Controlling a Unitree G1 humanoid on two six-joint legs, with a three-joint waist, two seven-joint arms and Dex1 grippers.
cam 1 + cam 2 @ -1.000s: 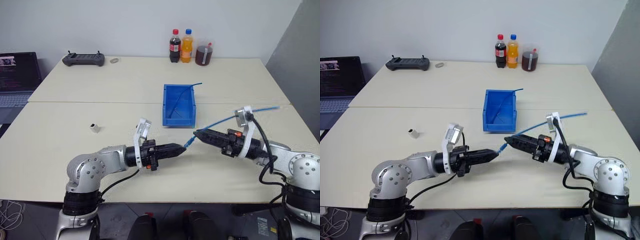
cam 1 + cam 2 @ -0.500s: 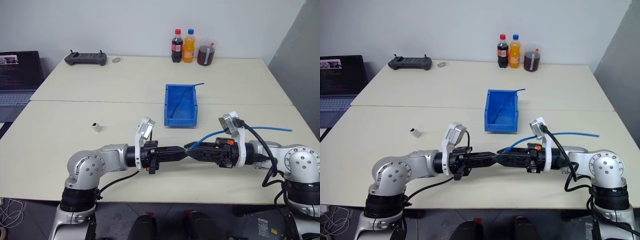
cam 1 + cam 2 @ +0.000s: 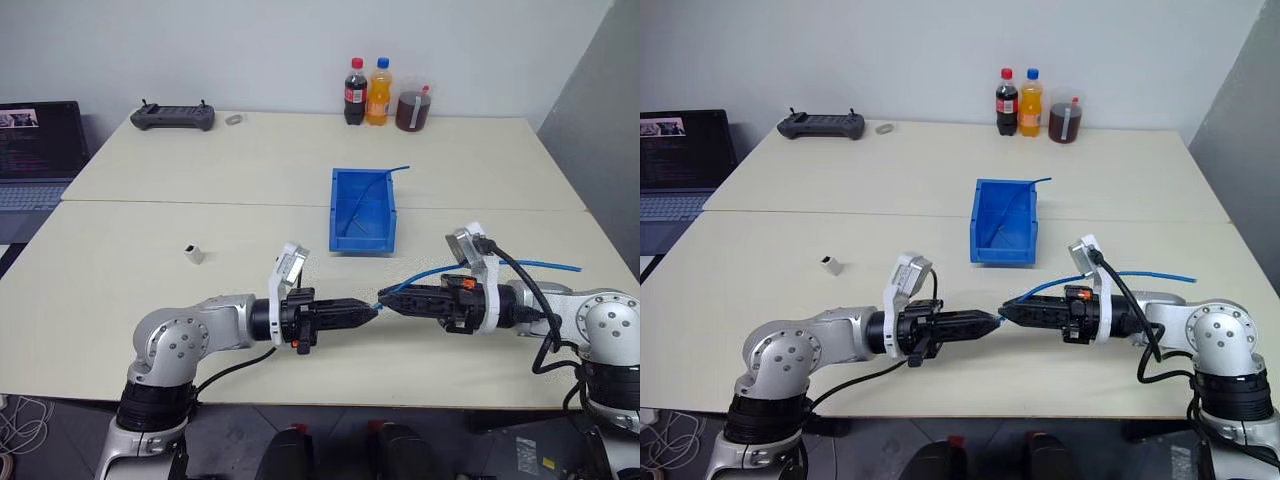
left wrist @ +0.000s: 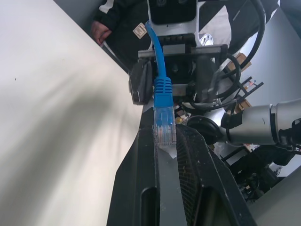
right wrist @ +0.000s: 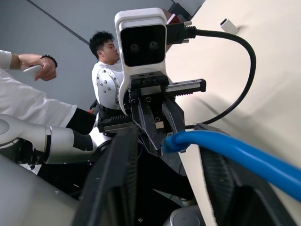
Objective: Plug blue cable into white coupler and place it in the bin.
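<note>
Left gripper point(image 3: 372, 309) jaws were clenched on the clear plug of the blue cable point(image 4: 164, 126), right gripper point(image 3: 386, 304) jaws loosely around the cable behind it, presumably a handover; white coupler point(image 3: 193, 254) sat untouched on the counter point(image 3: 250, 160), bin point(image 3: 362, 208) beyond.

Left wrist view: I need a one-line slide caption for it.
Left gripper shut on the blue cable's clear plug, facing the right gripper above the table.
</note>
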